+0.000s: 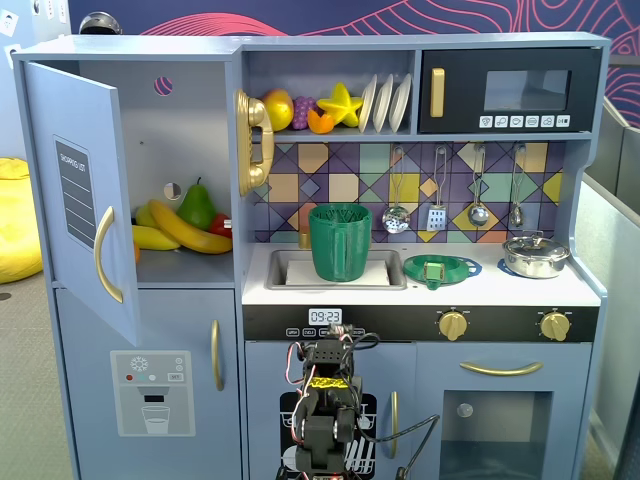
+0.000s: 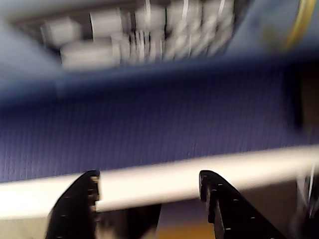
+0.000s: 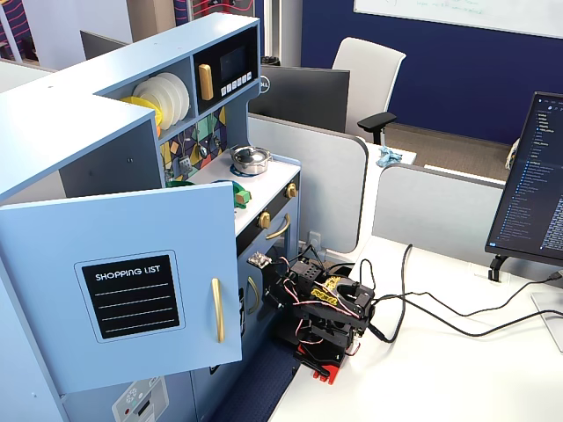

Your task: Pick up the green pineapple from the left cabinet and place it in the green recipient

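The left cabinet [image 1: 190,110] is light blue and its door [image 1: 75,190] stands open; the door also shows in a fixed view [image 3: 132,264]. Inside lie yellow bananas [image 1: 180,230], a smooth green pear [image 1: 197,205] and something red. I cannot see the green pineapple. The green recipient [image 1: 339,242], a ribbed cup with a handle, stands upright in the sink. My arm [image 1: 325,410] is folded low in front of the kitchen, far below the cabinet shelf. In the blurred wrist view my gripper [image 2: 149,175] is open and empty, its black fingers [image 2: 79,204] before a white strip and a dark blue surface.
A flat green strainer dish [image 1: 435,268] and a steel pot [image 1: 535,255] sit on the counter. The black microwave [image 1: 510,92] and a shelf of toy fruit [image 1: 310,108] are above. The open door juts out to the left of the arm [image 3: 325,308]. Cables trail over the white table [image 3: 457,369].
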You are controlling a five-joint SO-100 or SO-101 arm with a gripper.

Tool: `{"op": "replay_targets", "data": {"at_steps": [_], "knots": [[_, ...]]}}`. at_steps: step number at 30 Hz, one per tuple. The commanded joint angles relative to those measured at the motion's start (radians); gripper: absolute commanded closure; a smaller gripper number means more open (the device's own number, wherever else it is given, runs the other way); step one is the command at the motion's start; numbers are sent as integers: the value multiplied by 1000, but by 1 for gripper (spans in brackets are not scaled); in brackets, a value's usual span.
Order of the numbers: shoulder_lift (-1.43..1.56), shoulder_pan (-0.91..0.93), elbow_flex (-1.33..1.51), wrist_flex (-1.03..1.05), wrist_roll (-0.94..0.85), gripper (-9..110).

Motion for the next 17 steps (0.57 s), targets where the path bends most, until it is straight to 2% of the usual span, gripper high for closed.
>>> {"op": "replay_targets", "data": {"at_steps": [1, 17], "knots": [[40, -31, 2, 95, 43, 88], [87, -38, 3, 390, 104, 87]]}}
